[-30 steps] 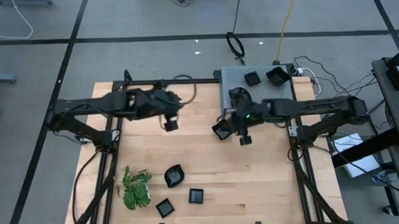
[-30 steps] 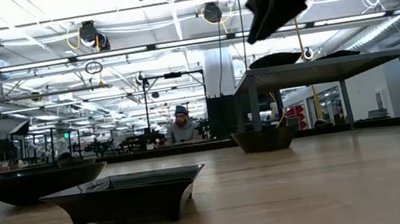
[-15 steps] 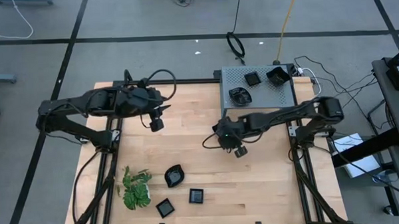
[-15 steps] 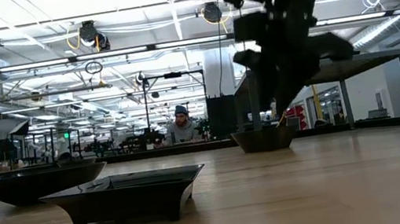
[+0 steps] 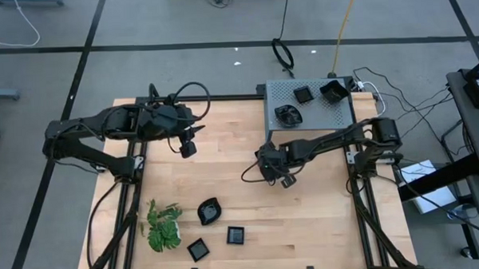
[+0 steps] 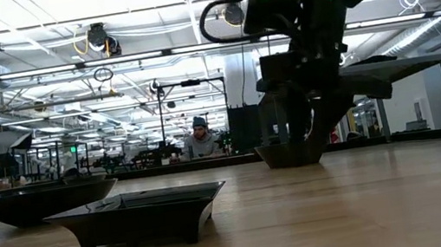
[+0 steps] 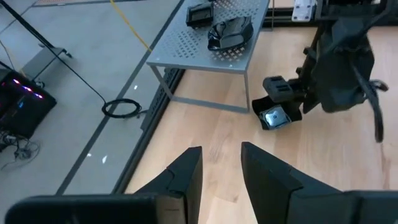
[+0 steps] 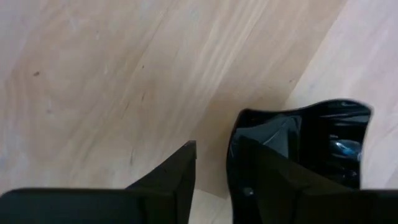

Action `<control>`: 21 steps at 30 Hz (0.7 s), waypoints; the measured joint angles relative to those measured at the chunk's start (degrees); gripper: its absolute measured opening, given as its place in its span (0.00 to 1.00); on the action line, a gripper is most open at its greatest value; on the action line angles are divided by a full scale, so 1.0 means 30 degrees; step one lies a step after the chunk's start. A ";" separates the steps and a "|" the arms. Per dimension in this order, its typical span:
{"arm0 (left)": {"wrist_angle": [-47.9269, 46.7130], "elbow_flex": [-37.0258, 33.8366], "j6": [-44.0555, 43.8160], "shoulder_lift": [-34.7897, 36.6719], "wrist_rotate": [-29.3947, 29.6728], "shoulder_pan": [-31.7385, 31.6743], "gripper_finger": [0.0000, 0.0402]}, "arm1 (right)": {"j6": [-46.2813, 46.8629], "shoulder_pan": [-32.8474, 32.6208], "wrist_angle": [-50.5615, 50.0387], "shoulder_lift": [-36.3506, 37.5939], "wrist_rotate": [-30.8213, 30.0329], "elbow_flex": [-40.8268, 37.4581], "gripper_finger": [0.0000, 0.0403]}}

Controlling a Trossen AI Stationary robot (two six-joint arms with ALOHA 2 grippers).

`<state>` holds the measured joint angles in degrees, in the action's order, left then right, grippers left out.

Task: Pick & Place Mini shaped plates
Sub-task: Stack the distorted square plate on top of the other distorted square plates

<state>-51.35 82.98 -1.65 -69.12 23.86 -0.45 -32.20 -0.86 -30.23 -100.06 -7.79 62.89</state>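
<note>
Small black plates (image 5: 209,211) (image 5: 236,235) (image 5: 198,248) lie on their bases near the table's near edge. Three more (image 5: 302,94) sit on a grey perforated platform (image 5: 279,91). One black plate (image 8: 311,137) (image 6: 291,154) rests on the wood mid-table. My right gripper (image 8: 212,168) (image 5: 271,164) is low over that plate, pointing down, open by a narrow gap. One finger (image 8: 180,171) is outside the plate's rim and the other finger (image 8: 267,177) stands over its hollow. I cannot tell whether they touch it. My left gripper (image 7: 221,165) (image 5: 188,149) hangs open above the table's far left part.
A green leafy plant (image 5: 163,227) lies by the near left corner. The platform stands on legs at the far right corner, with cables (image 5: 283,53) behind it. In the low view a square plate (image 6: 138,216) and a bowl-like one (image 6: 35,204) sit close to the camera.
My right gripper has come down from high above the table onto the mid-table plate. The plate has stayed in place. My left gripper has drawn back a little toward the table's left edge.
</note>
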 joint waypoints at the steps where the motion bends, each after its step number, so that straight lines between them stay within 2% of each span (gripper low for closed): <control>1: 0.0118 0.0000 -0.0019 0.0000 0.0000 0.0000 0.29 | 0.0078 0.0000 -0.0028 -0.0058 -0.0007 0.0000 0.30; 4: 0.0376 0.0000 -0.0045 0.0000 0.0008 0.0000 0.29 | 0.0607 0.0000 -0.0011 -0.0059 0.0003 0.0000 0.23; 10: 0.0581 0.0000 -0.0058 0.0000 0.0066 0.0000 0.29 | 0.0996 0.0000 -0.0013 -0.0055 0.0095 0.0000 0.02; 17: 0.0574 0.0000 -0.0040 0.0000 0.0073 0.0000 0.29 | 0.0761 -0.0371 -0.0030 0.1834 0.0221 -0.0007 0.00; 21: 0.0562 0.0000 0.0541 0.0000 0.0126 -0.0078 0.29 | 0.0290 -0.0517 0.0337 0.4236 0.1806 0.0000 0.00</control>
<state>-49.66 82.98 -0.03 -69.12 24.24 -0.68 -31.33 -2.42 -29.22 -87.35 -2.37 62.89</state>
